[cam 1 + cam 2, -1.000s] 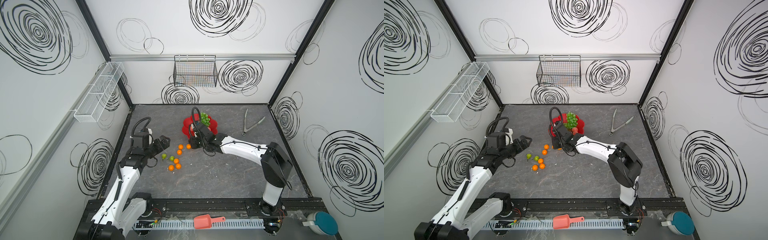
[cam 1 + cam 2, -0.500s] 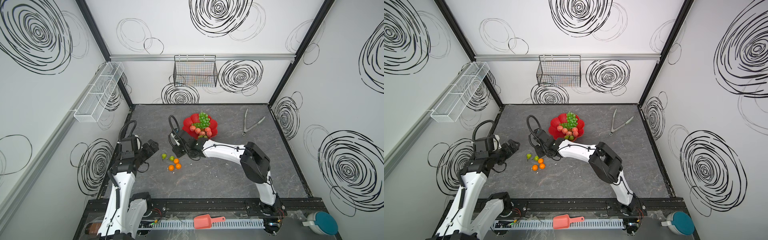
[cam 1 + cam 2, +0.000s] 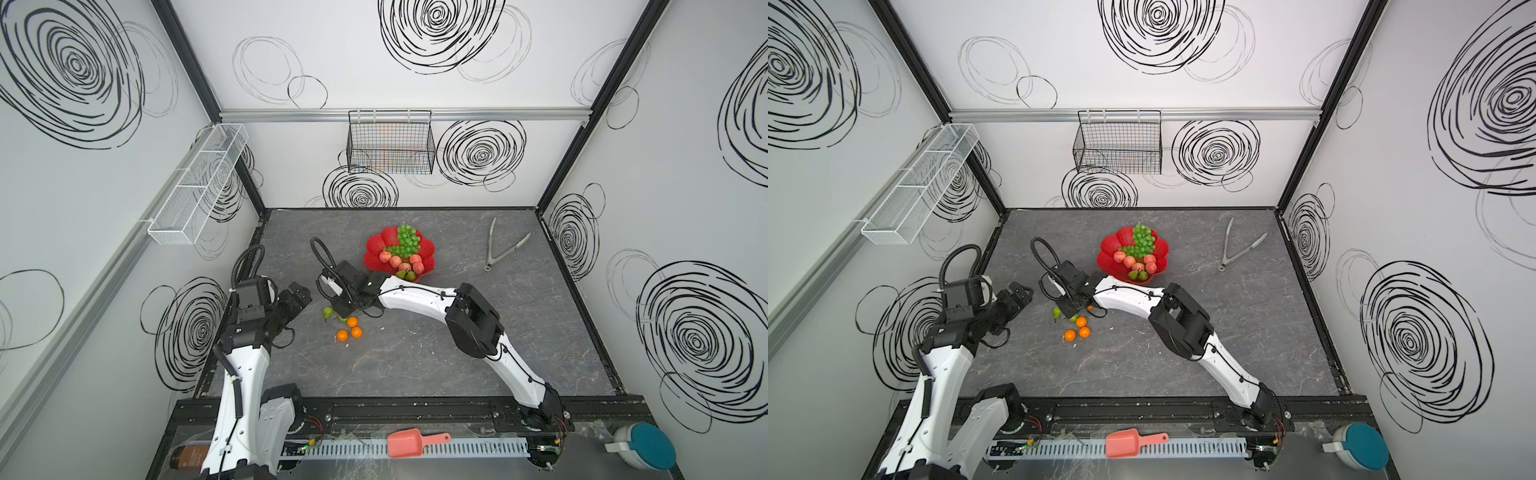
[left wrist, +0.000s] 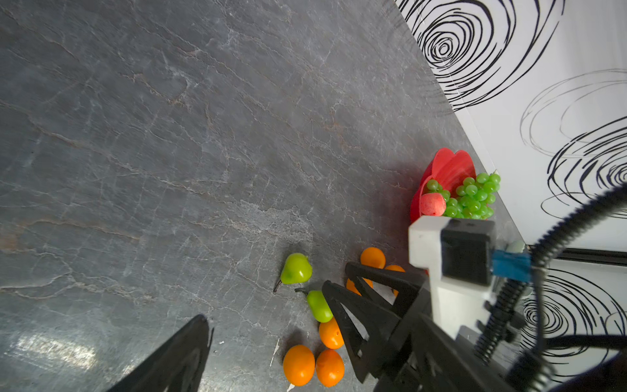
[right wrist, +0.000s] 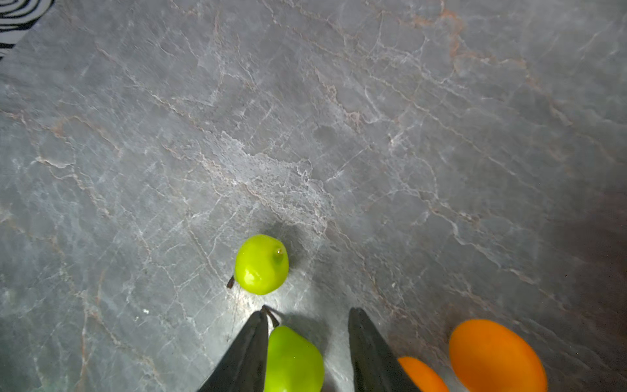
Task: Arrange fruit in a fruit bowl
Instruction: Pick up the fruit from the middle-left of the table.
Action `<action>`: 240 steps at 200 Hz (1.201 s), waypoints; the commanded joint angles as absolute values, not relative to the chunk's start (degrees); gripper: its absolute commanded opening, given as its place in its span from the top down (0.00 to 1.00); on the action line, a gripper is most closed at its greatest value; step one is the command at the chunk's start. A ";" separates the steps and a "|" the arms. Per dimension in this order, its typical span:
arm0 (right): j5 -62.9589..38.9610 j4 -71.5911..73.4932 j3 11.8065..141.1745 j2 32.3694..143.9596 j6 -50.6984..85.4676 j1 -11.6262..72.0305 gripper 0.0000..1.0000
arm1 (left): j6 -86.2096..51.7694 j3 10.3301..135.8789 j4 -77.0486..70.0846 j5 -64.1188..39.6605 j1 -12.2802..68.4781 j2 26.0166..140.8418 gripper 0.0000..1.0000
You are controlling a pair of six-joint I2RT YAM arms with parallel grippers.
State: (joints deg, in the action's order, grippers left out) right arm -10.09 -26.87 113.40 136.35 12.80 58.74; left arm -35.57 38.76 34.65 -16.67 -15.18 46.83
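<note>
The claw [image 5: 307, 312] hangs over the grey counter [image 5: 373, 118], its fingers parted around a green pear [image 5: 293, 359] that touches one finger. A second pear [image 5: 261, 264] lies just beyond the tips. Two tangerines [image 5: 497, 354] sit outside the other finger.

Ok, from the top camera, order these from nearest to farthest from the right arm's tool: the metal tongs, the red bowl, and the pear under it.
1. Green pear: directly under the right tool, partly hidden by it.
2. Red bowl: behind the tool, toward the back.
3. Metal tongs: farthest, well off to the right side.
</note>
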 commanded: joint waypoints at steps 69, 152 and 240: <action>-12.62 -34.10 117.03 139.22 9.67 58.89 0.50 | -36.13 37.84 32.04 -18.77 -15.78 47.61 0.04; -13.00 -35.62 117.04 139.48 8.50 59.15 0.50 | -35.95 37.75 31.79 -19.25 -15.82 47.77 0.04; -13.18 -36.60 116.54 139.83 8.00 59.42 0.50 | -35.95 37.58 31.33 -19.60 -15.82 47.90 0.04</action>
State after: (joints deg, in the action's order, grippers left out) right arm -13.15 -34.48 115.55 138.82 8.97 58.94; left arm -35.81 38.20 33.76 -19.09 -15.18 47.75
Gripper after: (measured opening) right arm 0.508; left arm 0.959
